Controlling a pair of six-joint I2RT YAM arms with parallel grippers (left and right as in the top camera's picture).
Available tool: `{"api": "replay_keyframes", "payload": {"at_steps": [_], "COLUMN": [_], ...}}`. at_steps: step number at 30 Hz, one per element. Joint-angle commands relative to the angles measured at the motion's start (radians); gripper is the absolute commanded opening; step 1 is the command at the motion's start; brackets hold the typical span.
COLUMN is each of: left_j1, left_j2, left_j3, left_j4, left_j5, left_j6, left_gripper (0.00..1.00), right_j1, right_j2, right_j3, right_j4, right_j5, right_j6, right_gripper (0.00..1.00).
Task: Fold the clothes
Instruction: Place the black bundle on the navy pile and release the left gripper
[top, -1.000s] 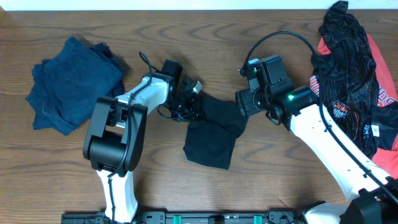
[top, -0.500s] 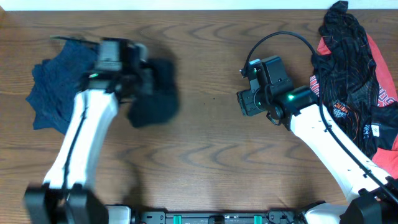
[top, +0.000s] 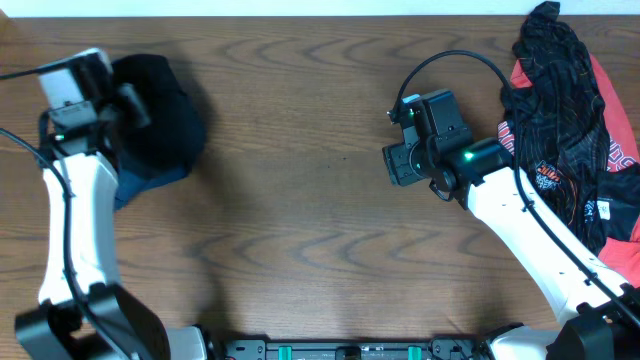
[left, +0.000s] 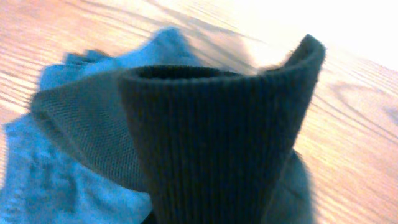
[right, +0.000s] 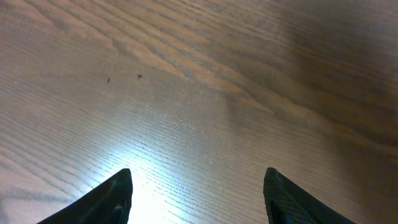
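Your left gripper (top: 128, 100) is clamped shut on the black ribbed garment (top: 165, 120) at the far left of the table (top: 300, 230), holding it right over the dark blue garments (top: 135, 185), whose edge shows beneath it. Your right gripper (right: 199, 190) hangs over bare wood right of centre with its jaws wide and nothing between them. The black red-printed shirt (top: 555, 90) lies crumpled on the red one (top: 615, 150) at the right edge.
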Motion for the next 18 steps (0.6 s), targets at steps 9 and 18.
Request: {"api": "replay_keyframes", "payload": {"at_steps": [9,18], "left_j1": [0.134,0.108], "left_j2": [0.216,0.03], "left_j3": [0.026,0.026], "left_j4": [0.074,0.04], "left_j5": [-0.019,0.08], "left_j6": [-0.027,-0.044], "left_gripper": [0.9,0.98], "right_j1": [-0.015,-0.082], "right_j2": [-0.018,-0.048], "right_j3": [0.008,0.012], "right_j4": [0.001,0.09], "right_j5": [0.008,0.019], "right_j6": [-0.012,0.127], "right_gripper": [0.66,0.83]}}
